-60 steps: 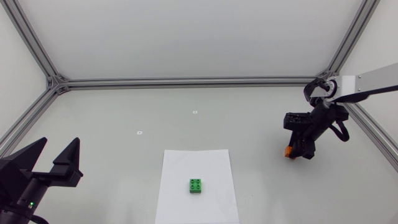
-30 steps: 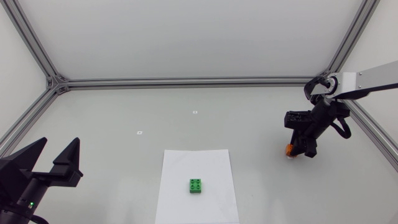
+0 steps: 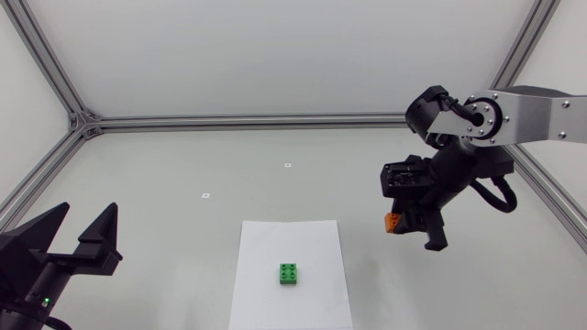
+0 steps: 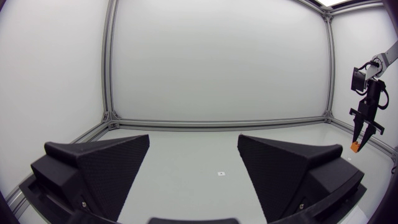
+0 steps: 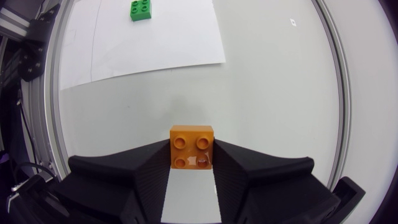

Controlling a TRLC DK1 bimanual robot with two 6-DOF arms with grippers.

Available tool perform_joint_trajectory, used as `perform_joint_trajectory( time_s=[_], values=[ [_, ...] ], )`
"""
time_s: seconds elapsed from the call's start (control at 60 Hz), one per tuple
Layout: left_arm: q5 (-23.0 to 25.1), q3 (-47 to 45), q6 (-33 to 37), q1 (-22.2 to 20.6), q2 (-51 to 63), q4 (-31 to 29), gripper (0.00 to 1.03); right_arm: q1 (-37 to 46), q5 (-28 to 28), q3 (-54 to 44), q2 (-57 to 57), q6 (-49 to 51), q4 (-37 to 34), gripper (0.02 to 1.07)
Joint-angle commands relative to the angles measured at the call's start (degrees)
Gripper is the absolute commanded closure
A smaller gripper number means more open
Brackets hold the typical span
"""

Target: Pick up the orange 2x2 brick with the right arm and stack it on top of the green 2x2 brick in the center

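Matte black right gripper (image 5: pixel 192 163) clamps the orange 2x2 plastic brick (image 5: pixel 193 138), apparently airborne; only its wrist view shows both fingers (image 5: pixel 137 171) touching. Green 2x2 plastic brick (image 3: pixel 290 273) lies in the open on white paper (image 3: pixel 303 243); left gripper (image 3: pixel 81 229) gapes.

Centre brick (image 3: pixel 290 274): on paper sheet (image 3: pixel 275 243), by surface (image 3: pixel 183 174) near edge. Held brick (image 5: pixel 193 146): between my right fingers (image 5: pixel 124 174), toward right edge.

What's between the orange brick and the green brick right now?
Only bare table, then the white paper under the green brick; the right wrist view shows it.
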State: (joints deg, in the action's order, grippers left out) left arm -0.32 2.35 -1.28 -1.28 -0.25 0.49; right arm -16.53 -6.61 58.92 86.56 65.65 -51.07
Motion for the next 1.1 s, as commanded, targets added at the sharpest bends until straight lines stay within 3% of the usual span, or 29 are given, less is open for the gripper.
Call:
perform_joint_trajectory(
  time_s=[0.0, 0.233, 0.517, 1.083],
  values=[
    [0.2, -2.3, 0.8, 0.2, -0.5, -0.8, 0.04, -4.8, 0.2, -2.2, -1.3, -5.4, -0.6, 0.85],
    [0.2, -2.3, 0.8, 0.1, -0.5, -0.8, 0.04, -18.0, 0.4, -1.3, -0.5, -16.7, 1.2, 0.85],
    [0.2, -2.3, 0.8, 0.2, -0.5, -0.8, 0.04, -28.2, 1.1, 2.0, 2.9, -24.7, 3.1, 0.85],
    [0.2, -2.3, 0.8, 0.1, -0.5, -0.8, 0.04, -35.7, 3.3, 13.1, 14.4, -29.0, 2.8, 0.85]
  ],
)
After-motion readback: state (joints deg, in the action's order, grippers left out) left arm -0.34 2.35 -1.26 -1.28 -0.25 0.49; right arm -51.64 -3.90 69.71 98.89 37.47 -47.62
